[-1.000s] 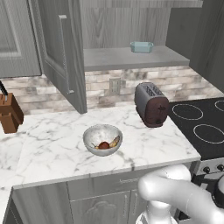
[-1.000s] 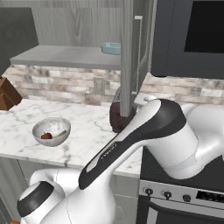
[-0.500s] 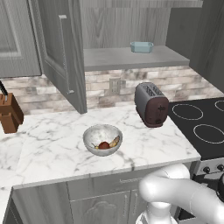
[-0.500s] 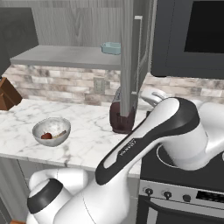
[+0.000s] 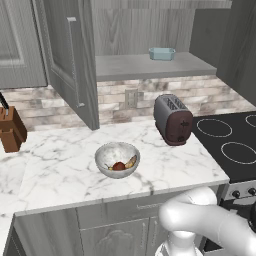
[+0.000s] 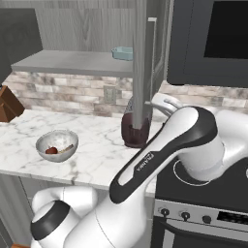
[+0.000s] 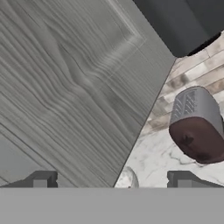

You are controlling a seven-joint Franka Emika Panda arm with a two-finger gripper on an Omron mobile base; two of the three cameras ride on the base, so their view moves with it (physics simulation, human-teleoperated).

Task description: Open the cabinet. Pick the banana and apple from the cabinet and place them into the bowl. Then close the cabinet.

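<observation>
Cabinet (image 5: 70, 65) doors were open. Bowl (image 5: 117, 160) sat on the worktop (image 5: 60, 170) left of the toaster (image 5: 173, 119), holding apple (image 5: 119, 166) and banana (image 5: 131, 162). End effector (image 7: 111, 181) jaws wide, empty, facing the door. The arm's elbow had swung right since earlier; the bowl had not moved.

You have one bowl (image 5: 117, 159) on the counter (image 5: 60, 170), holding one banana (image 5: 131, 162) and one apple (image 5: 119, 166). Count one toaster (image 5: 173, 119) near the counter's right edge, one knife block (image 5: 10, 129) at its left edge, one blue dish (image 5: 162, 53) on the cabinet (image 5: 70, 60) shelf, two open cabinet doors.
</observation>
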